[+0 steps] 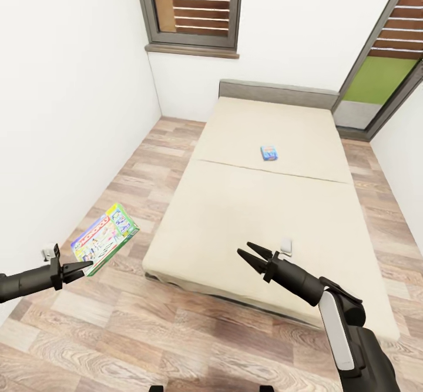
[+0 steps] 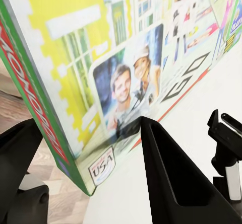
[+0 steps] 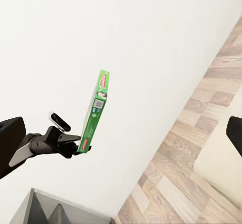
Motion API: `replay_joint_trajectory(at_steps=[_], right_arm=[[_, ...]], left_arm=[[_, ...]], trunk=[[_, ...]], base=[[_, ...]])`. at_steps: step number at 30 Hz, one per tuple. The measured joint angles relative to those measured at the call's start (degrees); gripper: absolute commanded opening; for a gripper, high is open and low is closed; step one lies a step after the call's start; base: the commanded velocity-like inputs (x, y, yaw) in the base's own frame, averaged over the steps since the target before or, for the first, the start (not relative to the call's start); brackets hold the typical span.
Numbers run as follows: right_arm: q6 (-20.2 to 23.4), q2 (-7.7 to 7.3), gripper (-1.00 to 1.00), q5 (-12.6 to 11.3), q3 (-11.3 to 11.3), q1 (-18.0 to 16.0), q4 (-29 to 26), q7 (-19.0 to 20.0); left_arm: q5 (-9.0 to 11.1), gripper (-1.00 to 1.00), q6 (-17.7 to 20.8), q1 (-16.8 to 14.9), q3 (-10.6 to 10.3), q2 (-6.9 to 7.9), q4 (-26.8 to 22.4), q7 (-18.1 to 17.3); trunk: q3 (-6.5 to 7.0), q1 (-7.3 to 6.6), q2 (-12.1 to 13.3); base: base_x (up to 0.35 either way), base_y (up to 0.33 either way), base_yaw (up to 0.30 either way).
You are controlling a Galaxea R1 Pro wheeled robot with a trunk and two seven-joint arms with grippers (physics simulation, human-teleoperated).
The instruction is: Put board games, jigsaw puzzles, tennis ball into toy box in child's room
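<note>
The left gripper [image 1: 79,268] is clamped on a corner of the larger board game [image 1: 106,239], while the small blue board game [image 1: 269,153] lies on the bed [image 1: 235,215] well beyond the right gripper's [image 1: 249,254] spread-open jaws, the nearer arm.

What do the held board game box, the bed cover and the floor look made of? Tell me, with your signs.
Board game box, clamped in the left hand: likely printed cardboard, slightly glossy; thin flat panel with sharp green edges. Bed cover: matte beige fabric, judging by the soft seam across it. Floor: wood-look planks with visible grain, low sheen; possibly laminate.
</note>
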Motion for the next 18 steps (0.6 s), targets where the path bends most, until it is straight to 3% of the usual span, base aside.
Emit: replay_joint_trajectory(at_steps=[18], right_arm=[[-0.1, -0.42, 1.00, -0.3, -0.3, 0.0, 0.0, 0.0]], left_arm=[[0.0, -1.00, -0.1, 0.0, 0.1, -0.01, 0.0, 0.0]], trunk=[[1.72, 0.00, 0.0]], base=[[0.000, 0.000, 0.000]])
